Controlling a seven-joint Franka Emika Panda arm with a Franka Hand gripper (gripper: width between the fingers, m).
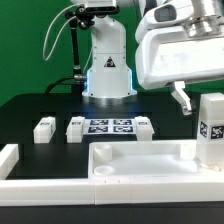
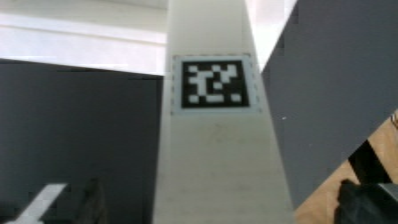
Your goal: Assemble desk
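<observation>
Item: upright leg [image 2: 217, 150], tag showed in your wrist view, jaws stood open either side; exterior view alone showed whole desk top [image 1: 150, 150], loose leg [image 1: 44, 128].

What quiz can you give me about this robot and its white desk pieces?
1. True or false: the tagged leg stands upright at one end of the desk top.
2. How many loose legs lie on the table near the marker board? A one, B three, C six.
3. Fill in: the end effector around the tagged leg is ____ (open or shut).
Key: 1 true; 2 B; 3 open.
</observation>
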